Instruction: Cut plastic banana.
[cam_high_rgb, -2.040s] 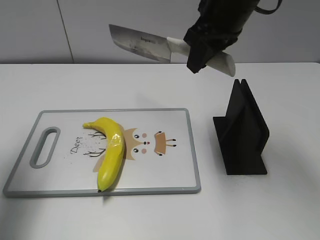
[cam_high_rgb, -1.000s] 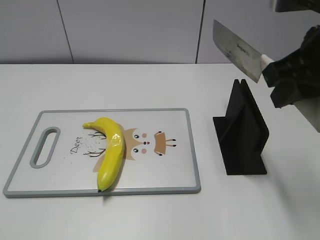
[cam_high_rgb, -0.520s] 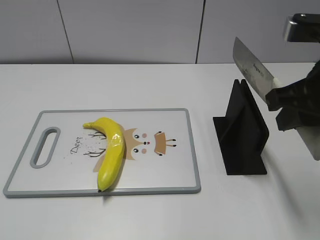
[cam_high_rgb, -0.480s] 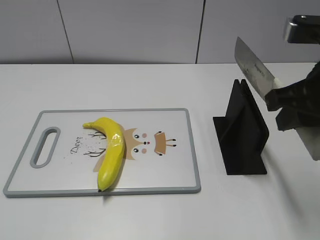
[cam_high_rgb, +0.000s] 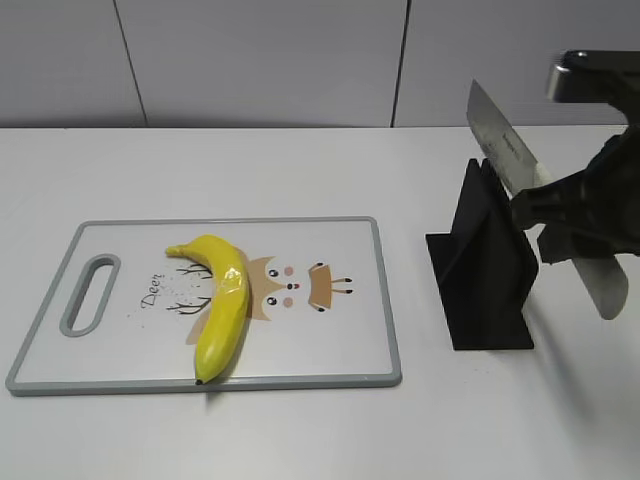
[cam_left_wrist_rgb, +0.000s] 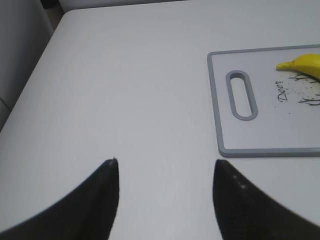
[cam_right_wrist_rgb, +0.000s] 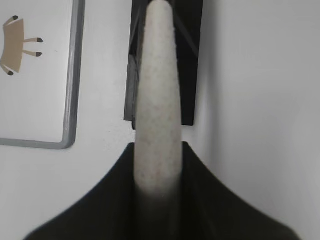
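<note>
The plastic banana lies whole on the left half of the cutting board; its stem end also shows in the left wrist view. My right gripper is shut on the pale handle of a cleaver knife. The blade tilts up and left, just above the black knife stand. In the right wrist view my right gripper holds the handle over the stand. My left gripper is open and empty over bare table, left of the board.
The board's grey rim and handle slot lie to the right of my left gripper. The board's right edge is beside the stand. White table all round, with a wall behind.
My right gripper has carried the knife from above the board to the right, and turned it to hang over the black stand. The banana and the board have not moved.
</note>
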